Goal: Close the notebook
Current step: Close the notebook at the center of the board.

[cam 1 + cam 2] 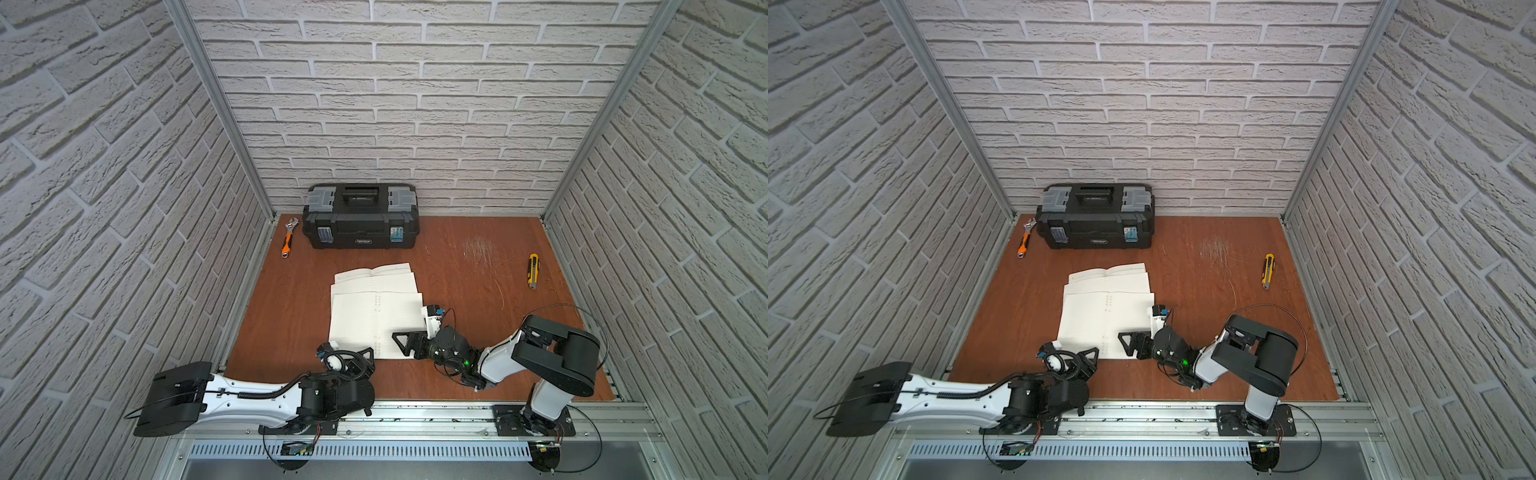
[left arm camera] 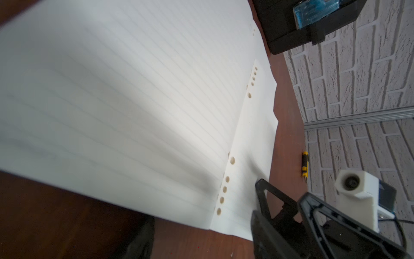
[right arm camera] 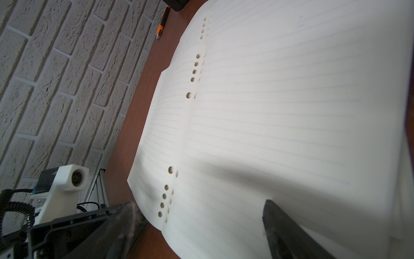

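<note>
Entry: notebook point(image 1: 374, 320), white ruled leaves punched along the spine; it is recorded lying open and flat near the middle of the worktop point(image 1: 490, 299), on the robot's side of centre; several leaves are fanned out of register at the far end, so the closing is judged not yet begun. Right gripper point(image 1: 401, 345): it is held low over the near right part of the open pages and pointed across toward the spine; in the right wrist view its fingers point(image 3: 291, 231) are seen spread well apart, one lying on or just above the page, with nothing pinched between them; the placement is judged suited to catching the right half's edge so that it can be folded over. Left gripper point(image 1: 365, 357): it is stationed at the notebook's near edge, just beside the left half; its fingers are partly spread, not pressed together; the position is judged a steadying one, so that the book is kept from sliding while the other half is turned. Toolbox point(image 1: 360, 218): black, lid down, set against the back wall. Wrench point(image 1: 288, 239): orange-handled, laid just beside the toolbox's left end. Utility knife point(image 1: 532, 271): yellow, laid toward the right wall. All three are kept well apart from the notebook, so no obstruction to the fold is expected; loose fanned leaves are noted as the likelier hazard.
</note>
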`<state>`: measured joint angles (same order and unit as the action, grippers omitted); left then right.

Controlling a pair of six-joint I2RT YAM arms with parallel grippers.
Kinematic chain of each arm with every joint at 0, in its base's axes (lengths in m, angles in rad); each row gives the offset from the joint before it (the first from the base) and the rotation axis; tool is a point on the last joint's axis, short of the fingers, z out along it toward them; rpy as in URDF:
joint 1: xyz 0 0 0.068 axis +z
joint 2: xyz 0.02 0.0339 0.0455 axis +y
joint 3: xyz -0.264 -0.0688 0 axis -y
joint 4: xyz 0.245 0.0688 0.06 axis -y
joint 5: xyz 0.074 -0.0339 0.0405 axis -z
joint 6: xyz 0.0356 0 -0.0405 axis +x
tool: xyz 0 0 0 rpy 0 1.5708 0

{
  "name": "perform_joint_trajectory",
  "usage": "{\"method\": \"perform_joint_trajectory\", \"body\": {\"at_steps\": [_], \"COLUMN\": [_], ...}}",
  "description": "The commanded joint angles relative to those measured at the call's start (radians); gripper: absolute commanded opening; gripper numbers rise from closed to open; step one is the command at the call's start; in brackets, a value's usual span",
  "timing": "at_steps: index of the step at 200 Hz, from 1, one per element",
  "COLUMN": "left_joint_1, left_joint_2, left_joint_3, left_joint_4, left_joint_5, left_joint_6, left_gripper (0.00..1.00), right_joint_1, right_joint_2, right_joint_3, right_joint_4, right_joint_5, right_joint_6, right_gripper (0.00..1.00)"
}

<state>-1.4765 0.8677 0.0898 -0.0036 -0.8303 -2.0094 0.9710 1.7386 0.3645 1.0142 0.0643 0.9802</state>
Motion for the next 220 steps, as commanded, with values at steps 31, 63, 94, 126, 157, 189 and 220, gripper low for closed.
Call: {"method": "perform_joint_trajectory", "body": {"at_steps": [31, 63, 94, 126, 157, 189, 220], "left_joint_1": [-0.049, -0.067, -0.078, -0.107, -0.147, -0.194, -0.197], "left_joint_2": [0.028, 0.15, 0.272, 0.318, 0.255, 0.145, 0.111], "left_joint_3": [0.004, -0.01, -0.007, -0.014, 0.018, 0.045, 0.035], "left_joint_4": [0.172, 0.249, 0.307, 0.267, 0.062, -0.238, -0.343], "left_joint_5": [-0.074, -0.111, -0.119, -0.181, -0.22, -0.268, -0.31], "left_joint_6": [0.012, -0.084, -0.154, -0.244, -0.331, -0.458, -0.535], "left_gripper": [0.73, 0.75, 0.75, 0.76, 0.76, 0.77, 0.77], "right_joint_1": [0.004, 0.003, 0.002, 0.002, 0.002, 0.003, 0.001], "right_joint_2": [0.062, 0.067, 0.074, 0.076, 0.09, 0.126, 0.153], "right_joint_3": [-0.043, -0.05, -0.056, -0.07, -0.083, -0.078, -0.088], "right_joint_4": [-0.231, -0.225, -0.213, -0.207, -0.195, -0.175, -0.144], "right_joint_5": [-0.049, -0.048, -0.049, -0.044, -0.037, -0.044, -0.045], "right_joint_6": [0.023, 0.028, 0.035, 0.043, 0.055, 0.067, 0.08], "right_gripper": [0.9, 0.9, 0.9, 0.9, 0.9, 0.9, 0.9]}}
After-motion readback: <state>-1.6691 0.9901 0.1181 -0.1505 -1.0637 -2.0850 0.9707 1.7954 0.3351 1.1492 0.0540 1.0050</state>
